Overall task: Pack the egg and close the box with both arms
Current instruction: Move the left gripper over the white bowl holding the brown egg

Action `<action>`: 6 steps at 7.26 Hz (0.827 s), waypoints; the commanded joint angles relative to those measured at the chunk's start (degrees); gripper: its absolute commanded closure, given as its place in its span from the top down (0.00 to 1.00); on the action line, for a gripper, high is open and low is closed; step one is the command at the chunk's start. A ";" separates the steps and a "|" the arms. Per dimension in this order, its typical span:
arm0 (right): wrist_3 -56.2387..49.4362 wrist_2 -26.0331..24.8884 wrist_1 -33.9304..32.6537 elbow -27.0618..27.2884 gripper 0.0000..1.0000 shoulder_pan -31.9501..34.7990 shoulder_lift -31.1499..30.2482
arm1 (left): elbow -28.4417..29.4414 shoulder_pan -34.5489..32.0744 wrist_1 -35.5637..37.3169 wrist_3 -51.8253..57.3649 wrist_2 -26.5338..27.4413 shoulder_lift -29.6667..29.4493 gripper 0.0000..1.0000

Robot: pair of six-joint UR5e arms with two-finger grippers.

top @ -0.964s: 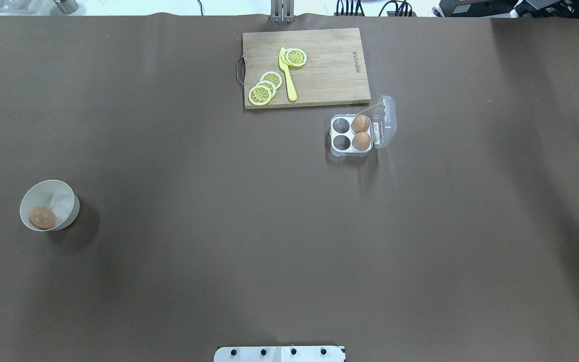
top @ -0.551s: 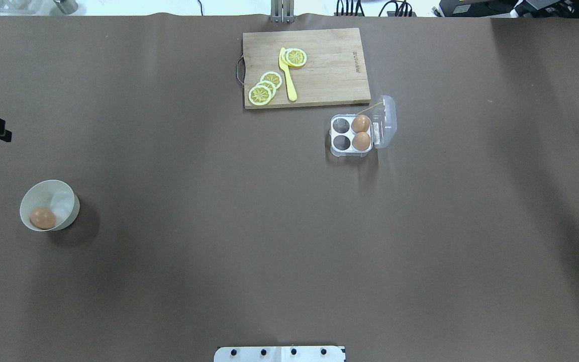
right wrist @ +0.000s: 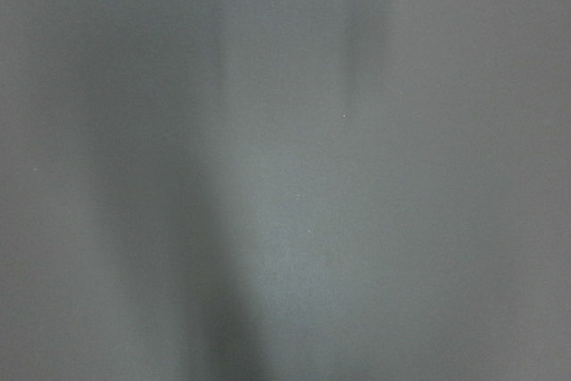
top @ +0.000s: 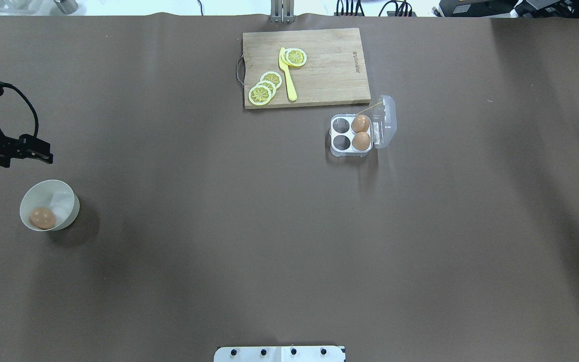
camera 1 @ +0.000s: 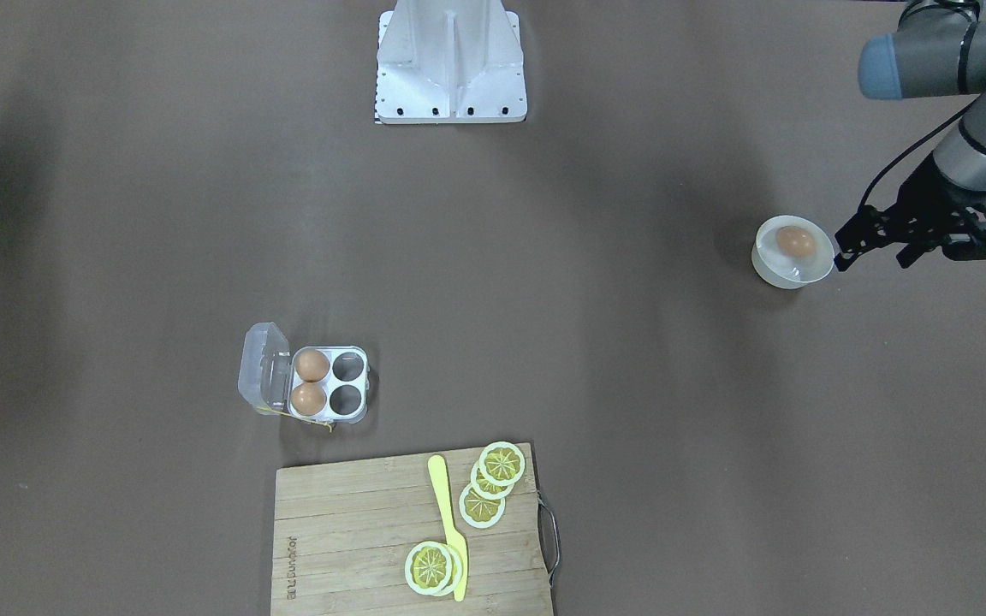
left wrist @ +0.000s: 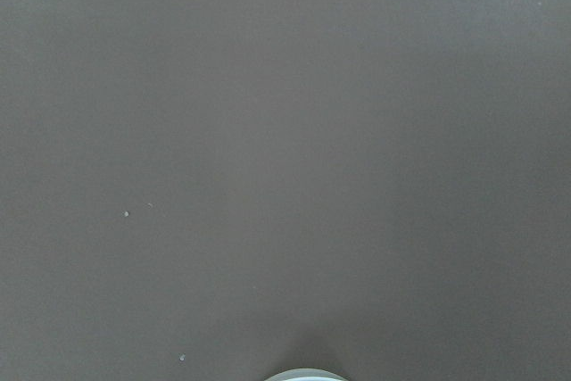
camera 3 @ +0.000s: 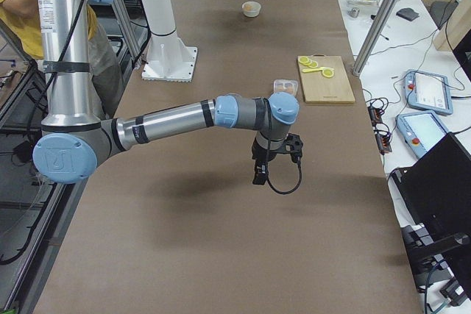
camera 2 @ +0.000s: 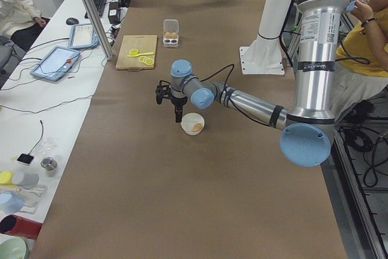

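A light-brown egg [top: 42,217] lies in a round white bowl [top: 66,201] at the table's left; it also shows in the front view [camera 1: 795,240]. The box [top: 341,134] stands right of centre with its clear lid [top: 387,120] open. Two eggs [top: 361,132] fill its right cells; its two left cells are empty. My left gripper [top: 25,158] hovers just beyond the bowl, fingers spread and empty, and also shows in the front view [camera 1: 872,257]. My right gripper [camera 3: 259,173] shows only in the exterior right view, above bare table; I cannot tell if it is open.
A wooden cutting board [top: 329,75] with lemon slices [top: 264,89] and a yellow knife [top: 287,75] lies at the far edge, just behind the box. The white robot base [top: 279,353] is at the near edge. The bowl's rim [left wrist: 308,375] peeks into the left wrist view.
My left arm has come in from the left edge and moved toward the bowl. The egg, bowl and box have not moved.
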 commanded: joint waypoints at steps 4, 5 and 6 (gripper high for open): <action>0.22 -0.45 -0.10 0.12 1.00 -0.04 -0.25 | -0.08 2.74 -0.10 -2.93 1.28 2.16 0.92; 0.22 -0.45 -0.10 0.21 1.00 0.05 -0.25 | -0.08 3.09 -0.19 -3.01 1.10 2.59 0.92; 0.22 -0.54 -0.10 0.12 1.00 -0.04 -0.16 | -0.08 3.18 -0.28 -3.28 0.93 2.60 0.92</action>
